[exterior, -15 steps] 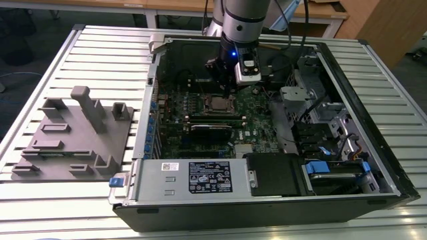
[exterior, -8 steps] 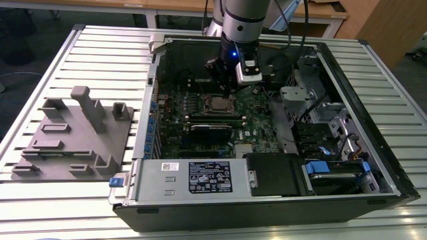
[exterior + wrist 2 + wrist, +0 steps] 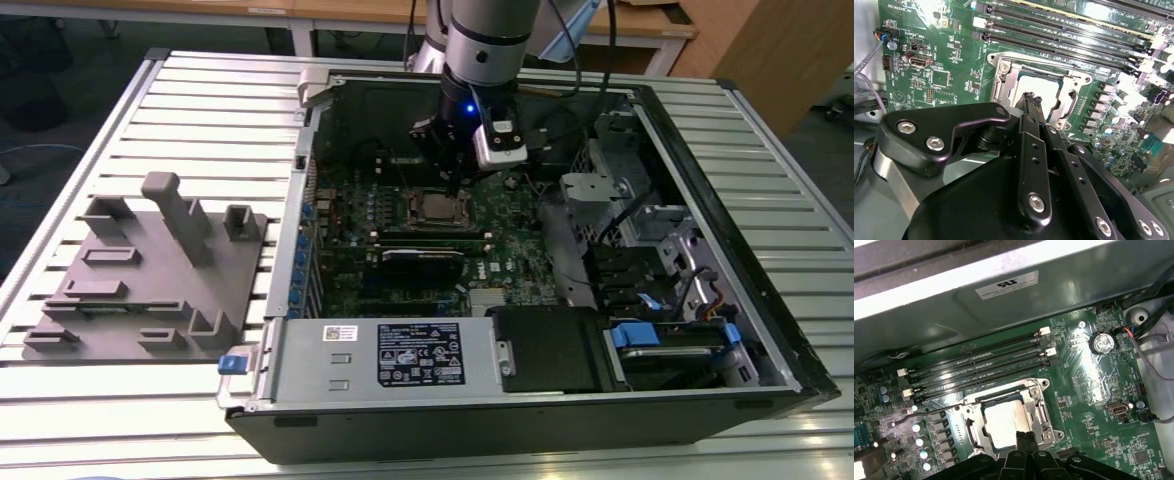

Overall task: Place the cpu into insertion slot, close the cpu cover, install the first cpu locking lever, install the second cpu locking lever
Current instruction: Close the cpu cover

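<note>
- cpu (image 3: 1004, 422) sits in slot (image 3: 434, 207), flat, in the open case on the desk (image 3: 200, 100).
- cover (image 3: 1040, 412) lies down around the cpu, so that step looks done.
- tool (image 3: 1022, 436) has its fingers pressed together on nothing, tips at the cover's edge, just beside the cpu.
- One wire lever (image 3: 929, 412) sticks out sideways from the slot and looks unlatched.
- Can't tell on the second lever.
- Judged about halfway: levers left.

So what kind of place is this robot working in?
Probably a lab or workshop: an open computer case sits on a slatted metal table, a robot arm reaches into it, and wooden desks stand behind.
</note>
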`<state>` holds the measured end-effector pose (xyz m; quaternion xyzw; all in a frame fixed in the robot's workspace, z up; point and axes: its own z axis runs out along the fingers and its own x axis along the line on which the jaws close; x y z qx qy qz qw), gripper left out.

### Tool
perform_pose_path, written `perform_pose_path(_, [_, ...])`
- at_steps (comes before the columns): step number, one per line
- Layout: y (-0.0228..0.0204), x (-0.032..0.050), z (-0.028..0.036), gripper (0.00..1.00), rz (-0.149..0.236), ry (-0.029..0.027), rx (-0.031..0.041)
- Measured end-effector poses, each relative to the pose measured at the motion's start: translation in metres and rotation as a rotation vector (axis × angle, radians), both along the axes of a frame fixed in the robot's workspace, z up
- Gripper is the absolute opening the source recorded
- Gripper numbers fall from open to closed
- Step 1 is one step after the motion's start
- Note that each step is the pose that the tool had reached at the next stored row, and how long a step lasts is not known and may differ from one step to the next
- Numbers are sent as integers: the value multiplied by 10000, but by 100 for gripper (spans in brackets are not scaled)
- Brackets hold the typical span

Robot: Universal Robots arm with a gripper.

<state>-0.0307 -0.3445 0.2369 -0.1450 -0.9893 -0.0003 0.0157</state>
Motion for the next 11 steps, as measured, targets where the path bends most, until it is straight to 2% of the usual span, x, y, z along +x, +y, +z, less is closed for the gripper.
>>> perform_pose_path(11, [0, 0, 0, 11, 75, 0, -1])
